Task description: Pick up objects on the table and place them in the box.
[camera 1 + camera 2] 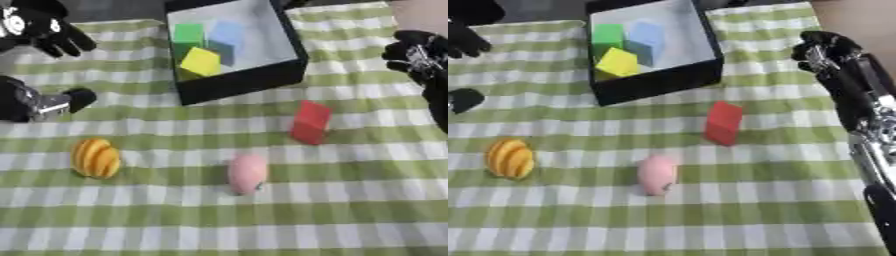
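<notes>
Pink egg-shaped object [248, 173] nearest, lying on green checked desk [262, 225]. Orange ribbed object [95, 158] to its left, well apart. Red block [310, 122] further back, right of centre, near black box [254, 80]. Box holds yellow block [201, 61], green block [187, 35], blue block [229, 36]. Left hand [44, 27] at far left, fingers open, holding nothing. Right hand [826, 50] at far right beside box, fingers open, empty. Judgement: between picks; three objects remain. Next move: reach down to next piece, likely orange ribbed object for left hand.
</notes>
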Robot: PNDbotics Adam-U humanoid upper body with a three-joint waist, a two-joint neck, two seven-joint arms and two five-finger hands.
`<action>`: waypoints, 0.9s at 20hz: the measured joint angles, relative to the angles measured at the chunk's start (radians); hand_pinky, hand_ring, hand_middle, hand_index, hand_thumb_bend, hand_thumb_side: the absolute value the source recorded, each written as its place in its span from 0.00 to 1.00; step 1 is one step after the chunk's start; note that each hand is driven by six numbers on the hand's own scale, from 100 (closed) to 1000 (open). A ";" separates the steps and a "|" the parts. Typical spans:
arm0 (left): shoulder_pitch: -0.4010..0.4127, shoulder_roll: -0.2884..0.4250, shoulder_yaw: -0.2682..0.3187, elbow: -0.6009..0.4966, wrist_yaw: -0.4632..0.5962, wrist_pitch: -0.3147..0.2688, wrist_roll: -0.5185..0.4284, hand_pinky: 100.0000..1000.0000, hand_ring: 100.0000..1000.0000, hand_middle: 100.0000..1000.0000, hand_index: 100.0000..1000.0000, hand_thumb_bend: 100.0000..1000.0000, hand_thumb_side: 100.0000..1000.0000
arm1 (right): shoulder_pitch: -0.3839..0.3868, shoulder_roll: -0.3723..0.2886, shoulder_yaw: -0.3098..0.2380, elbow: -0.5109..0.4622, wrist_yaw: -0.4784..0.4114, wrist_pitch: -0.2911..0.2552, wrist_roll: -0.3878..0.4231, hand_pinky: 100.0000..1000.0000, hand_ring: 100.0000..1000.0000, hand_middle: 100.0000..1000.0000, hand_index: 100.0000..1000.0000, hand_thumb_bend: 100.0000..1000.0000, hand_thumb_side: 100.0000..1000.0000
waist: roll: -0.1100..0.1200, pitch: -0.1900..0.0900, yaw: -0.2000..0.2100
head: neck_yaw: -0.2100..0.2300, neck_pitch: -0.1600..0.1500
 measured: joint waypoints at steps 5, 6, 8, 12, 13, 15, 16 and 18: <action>0.040 0.007 -0.017 -0.001 -0.020 0.010 -0.044 0.81 0.79 0.79 0.85 0.31 0.44 | 0.001 0.000 0.000 0.000 0.000 0.000 0.000 0.82 0.74 0.61 0.75 0.00 0.49 | -0.004 0.000 -0.002 | 0.005 0.003; 0.049 0.007 -0.019 -0.002 -0.024 0.013 -0.051 0.81 0.79 0.79 0.85 0.31 0.43 | 0.001 0.000 0.000 0.000 0.000 0.000 0.000 0.82 0.74 0.61 0.75 0.00 0.49 | -0.005 0.000 -0.002 | 0.006 0.005; 0.061 0.007 -0.022 -0.003 -0.031 0.020 -0.062 0.82 0.80 0.81 0.86 0.31 0.41 | 0.001 0.000 0.000 0.000 0.002 0.000 0.000 0.82 0.74 0.61 0.75 0.00 0.49 | -0.007 0.000 -0.002 | 0.011 0.008; 0.064 0.006 -0.031 -0.003 -0.045 0.034 -0.085 0.83 0.81 0.82 0.86 0.34 0.35 | 0.001 0.000 0.000 0.000 0.003 0.000 0.000 0.82 0.74 0.61 0.75 0.00 0.49 | -0.010 0.000 -0.002 | 0.017 0.009; 0.064 0.005 -0.034 -0.003 -0.048 0.038 -0.090 0.83 0.82 0.82 0.86 0.35 0.34 | 0.001 0.000 0.000 0.000 0.003 0.000 0.001 0.82 0.74 0.61 0.75 0.00 0.49 | -0.011 0.000 -0.002 | 0.017 0.009; 0.061 0.001 -0.040 -0.003 -0.060 0.044 -0.100 0.83 0.82 0.82 0.86 0.39 0.29 | 0.001 0.000 0.000 0.000 0.003 0.000 0.001 0.82 0.74 0.61 0.75 0.00 0.49 | -0.013 0.000 -0.003 | 0.018 0.009; 0.060 -0.003 -0.043 -0.003 -0.069 0.046 -0.104 0.83 0.82 0.82 0.86 0.39 0.24 | 0.001 0.001 0.000 0.000 0.003 0.000 0.001 0.82 0.74 0.61 0.75 0.00 0.50 | -0.014 0.000 -0.004 | 0.018 0.009; 0.056 -0.009 -0.051 -0.002 -0.098 0.044 -0.113 0.83 0.82 0.82 0.86 0.41 0.18 | 0.001 0.002 0.000 0.000 0.003 0.001 0.002 0.82 0.74 0.61 0.75 0.00 0.50 | -0.014 0.000 -0.006 | 0.018 0.009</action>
